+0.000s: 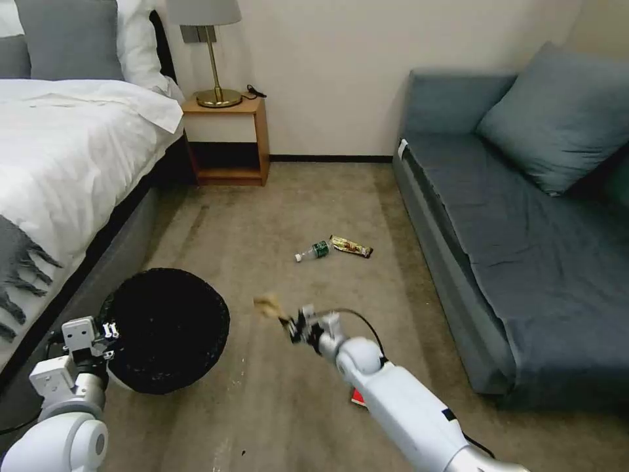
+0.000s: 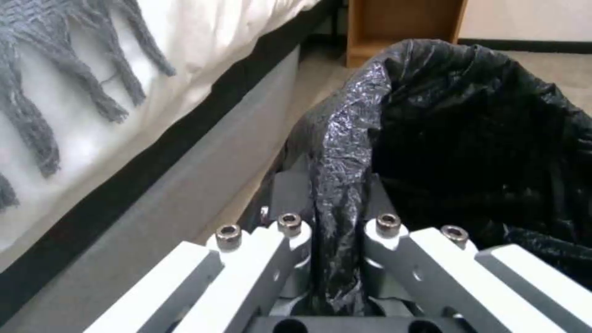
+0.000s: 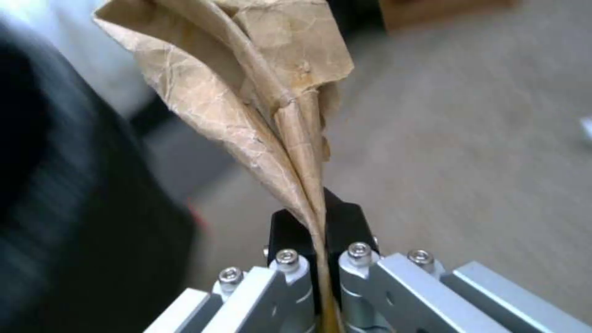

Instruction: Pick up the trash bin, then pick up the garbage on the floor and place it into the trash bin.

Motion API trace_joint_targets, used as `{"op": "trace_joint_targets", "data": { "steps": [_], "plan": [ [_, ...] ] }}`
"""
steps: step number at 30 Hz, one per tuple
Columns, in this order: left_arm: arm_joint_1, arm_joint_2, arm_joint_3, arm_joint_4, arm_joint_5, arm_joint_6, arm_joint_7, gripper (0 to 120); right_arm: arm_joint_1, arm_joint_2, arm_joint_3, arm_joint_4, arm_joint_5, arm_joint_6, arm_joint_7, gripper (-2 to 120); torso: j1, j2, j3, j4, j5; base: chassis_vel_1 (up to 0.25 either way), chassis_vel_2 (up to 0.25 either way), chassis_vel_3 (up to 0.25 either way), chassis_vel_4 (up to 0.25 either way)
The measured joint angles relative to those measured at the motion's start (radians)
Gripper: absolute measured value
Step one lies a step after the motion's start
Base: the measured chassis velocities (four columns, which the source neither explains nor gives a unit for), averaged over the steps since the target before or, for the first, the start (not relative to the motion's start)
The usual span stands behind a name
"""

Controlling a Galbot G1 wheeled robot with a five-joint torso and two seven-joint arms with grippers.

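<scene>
Beige carpet floor (image 1: 275, 216) between bed (image 1: 65, 151) and blue sofa (image 1: 511, 216). Trash bin (image 1: 167, 328) with black liner raised beside the bed — left gripper (image 2: 336, 231) clamped on its bagged rim. Right gripper (image 1: 291, 324) up off the carpet just right of the bin, pinching the crumpled brown paper bag (image 3: 247, 92) tight. Farther off on the carpet, small green-labelled bottle (image 1: 313, 251) and candy bar wrapper (image 1: 351, 246) side by side — red snack packet (image 1: 358, 397) peeking from under the right arm.

One bin (image 1: 167, 328); four litter pieces (image 1: 351, 246)
</scene>
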Motion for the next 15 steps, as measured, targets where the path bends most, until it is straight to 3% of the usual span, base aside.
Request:
{"op": "trace_joint_targets", "data": {
  "steps": [4, 5, 11, 15],
  "plan": [
    [-0.005, -0.003, 0.012, -0.003, 0.005, 0.002, 0.005, 4, -0.002, 0.015, -0.016, 0.114, 0.148, -0.009, 0.022, 0, 0.000, 0.000, 0.000, -0.0001, -0.0002, 0.000, 0.000, 0.000, 0.000],
    [-0.008, -0.004, 0.016, -0.003, 0.007, 0.002, 0.006, 4, -0.009, 0.019, -0.029, 0.160, 0.241, -0.020, 0.018, 0, 0.000, 0.000, 0.000, -0.0001, -0.0001, 0.000, 0.000, 0.000, 0.000],
    [-0.015, -0.005, 0.021, 0.006, 0.006, 0.002, 0.012, 4, -0.032, 0.033, -0.089, 0.265, 0.437, -0.081, -0.018, 0, 0.000, 0.000, 0.000, -0.0001, -0.0001, 0.000, 0.000, 0.000, 0.000],
    [-0.018, -0.007, 0.026, 0.009, 0.000, 0.003, 0.019, 4, -0.032, 0.077, -0.146, 0.226, 0.485, -0.102, -0.167, 0, 0.000, 0.000, 0.000, -0.0002, -0.0002, 0.000, 0.000, 0.000, 0.000]
  ]
}}
